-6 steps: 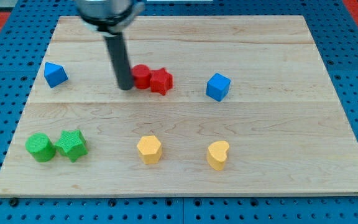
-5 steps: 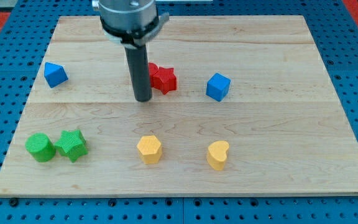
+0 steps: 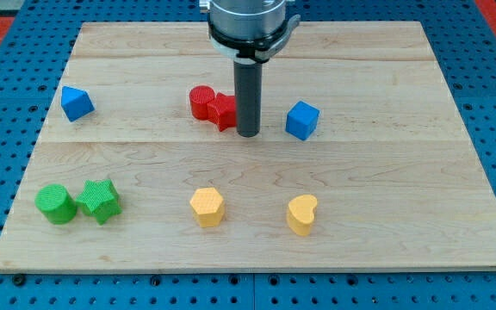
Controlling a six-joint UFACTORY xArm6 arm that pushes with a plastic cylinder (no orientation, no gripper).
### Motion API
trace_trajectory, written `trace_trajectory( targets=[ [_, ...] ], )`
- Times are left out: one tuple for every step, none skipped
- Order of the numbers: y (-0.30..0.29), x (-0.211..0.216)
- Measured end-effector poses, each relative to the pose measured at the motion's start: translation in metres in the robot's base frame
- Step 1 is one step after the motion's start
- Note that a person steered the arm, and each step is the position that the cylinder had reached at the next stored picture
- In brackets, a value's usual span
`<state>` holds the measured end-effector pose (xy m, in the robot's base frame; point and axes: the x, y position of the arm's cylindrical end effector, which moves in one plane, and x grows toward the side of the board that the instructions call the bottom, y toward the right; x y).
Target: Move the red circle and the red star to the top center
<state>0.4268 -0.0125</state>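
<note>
The red circle (image 3: pixel 201 101) and the red star (image 3: pixel 223 111) sit touching each other a little above the board's middle, the circle on the view's left of the star. My tip (image 3: pixel 248 133) stands just to the view's right of the red star, at its lower right side, and the rod hides the star's right edge.
A blue cube (image 3: pixel 301 120) lies right of my tip. A blue triangle-like block (image 3: pixel 76 102) is at the left. A green circle (image 3: pixel 55 204) and green star (image 3: pixel 100 201) sit at the bottom left. A yellow hexagon (image 3: pixel 207 207) and yellow heart (image 3: pixel 301 214) sit at the bottom middle.
My tip has moved from the left of the red circle, past below the pair, to the right of the red star. The red blocks shifted only slightly.
</note>
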Motion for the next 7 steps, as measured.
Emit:
trace_trajectory(
  targets=[
    [-0.035,-0.043],
    [-0.065,-0.086],
    [-0.07,-0.098],
    [-0.078,-0.044],
    [-0.167,-0.06],
    [-0.221,-0.108],
    [-0.174,-0.113]
  ],
)
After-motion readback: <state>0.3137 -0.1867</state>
